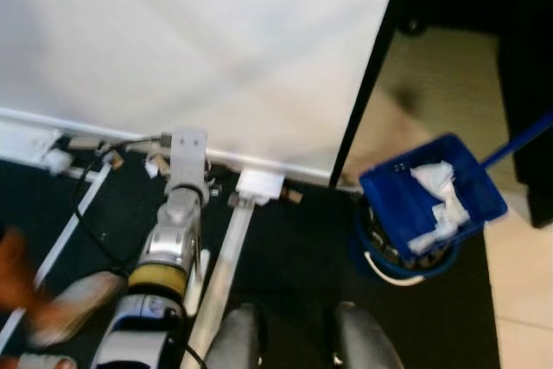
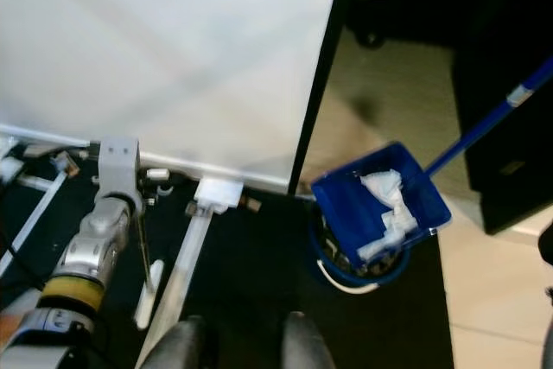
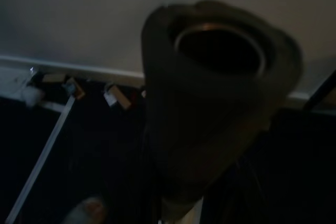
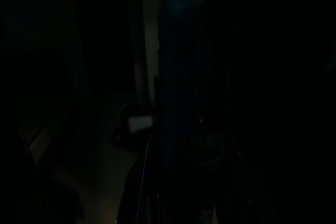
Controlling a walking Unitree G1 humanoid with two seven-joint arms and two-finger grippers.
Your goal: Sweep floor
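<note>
A blue dustpan on a long blue handle sits tilted over a small blue bin, with crumpled white paper scraps lying in its tray. The bin stands on a dark mat, near the mat's edge, where it meets a pale tiled floor. Just beside the dustpan, a black vertical frame edge borders a large white panel. Along the foot of that panel lie small bits of debris, tan and white, with white rails running across the mat and a black cable hanging above it from the robot's left wrist. The robot's left arm, silver with a yellow band, reaches toward that debris; its left gripper cannot be made out, so whether its fingers are spread or pressed together cannot be told. In the left wrist view a dark rounded object blocks the middle of the frame. The right wrist view is almost black, and the right gripper's state cannot be told either. The likely risks: the dustpan may tip so that the paper falls beside the bin rather than into it, or the bin may be knocked over. The left arm could also snag its own cable near the debris.
</note>
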